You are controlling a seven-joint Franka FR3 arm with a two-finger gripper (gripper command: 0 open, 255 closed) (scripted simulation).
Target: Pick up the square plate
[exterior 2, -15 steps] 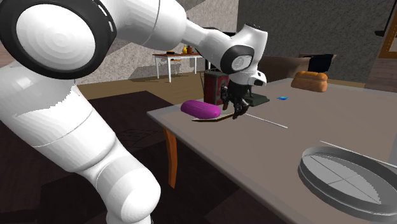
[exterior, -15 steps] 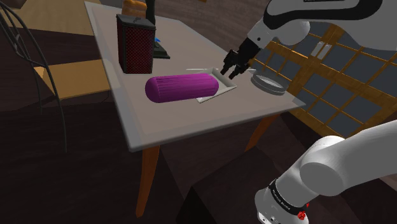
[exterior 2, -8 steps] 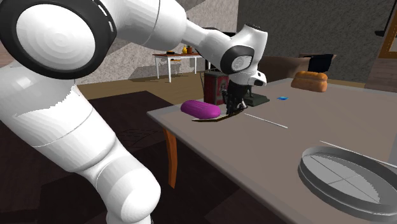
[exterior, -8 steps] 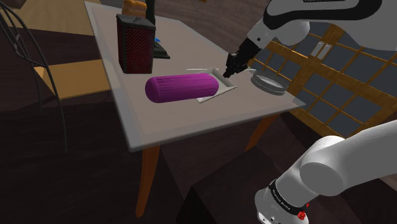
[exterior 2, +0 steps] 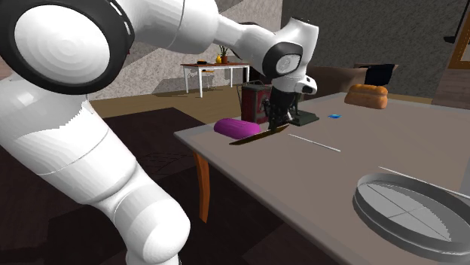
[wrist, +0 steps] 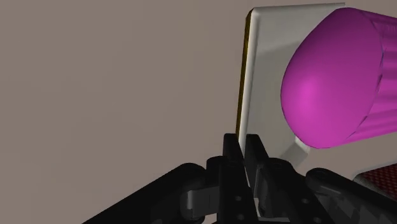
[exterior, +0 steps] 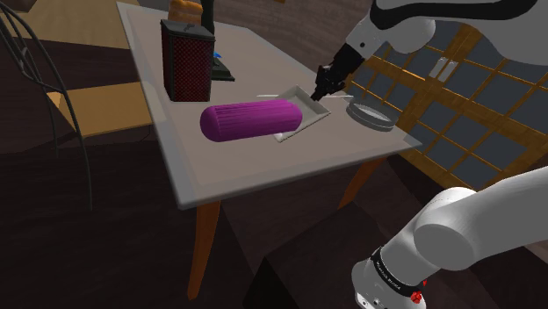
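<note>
Two black fingers (wrist: 232,151) of the gripper (wrist: 243,153) are pinched together on the rim of the square plate (wrist: 267,76), clasping one thin edge between them. From where I stand, the gripper (exterior: 321,85) comes down at a slant from the white arm (exterior: 395,26) onto the plate's (exterior: 307,111) corner nearest the table edge on the shoulder view's right. In the second exterior view the gripper (exterior 2: 280,124) has that end of the plate (exterior 2: 267,134) higher than the other, so the plate sits tilted. It is white with a yellowish side edge, toward the table's near end in the shoulder view. A fat magenta ribbed cylinder (exterior: 250,119) lies across it, overhanging the side away from the fingers; close up, its rounded end (wrist: 337,83) bulges over the plate's face. A thin pale rod (exterior 2: 315,143) lies flat on the grey top just beyond the gripper. A round grey pan (exterior: 371,115) sits near the table corner closest to the stand, apart from the plate. A dark red mesh box (exterior: 186,60) stands upright by the opposite long edge, with a small black object (exterior: 219,70) beside it. A brown loaf (exterior 2: 367,95) rests at the far end of the table, and a small blue thing (exterior 2: 334,116) lies between loaf and plate. A ring of print circles the arm's base joint (exterior: 391,274), too small to read.
</note>
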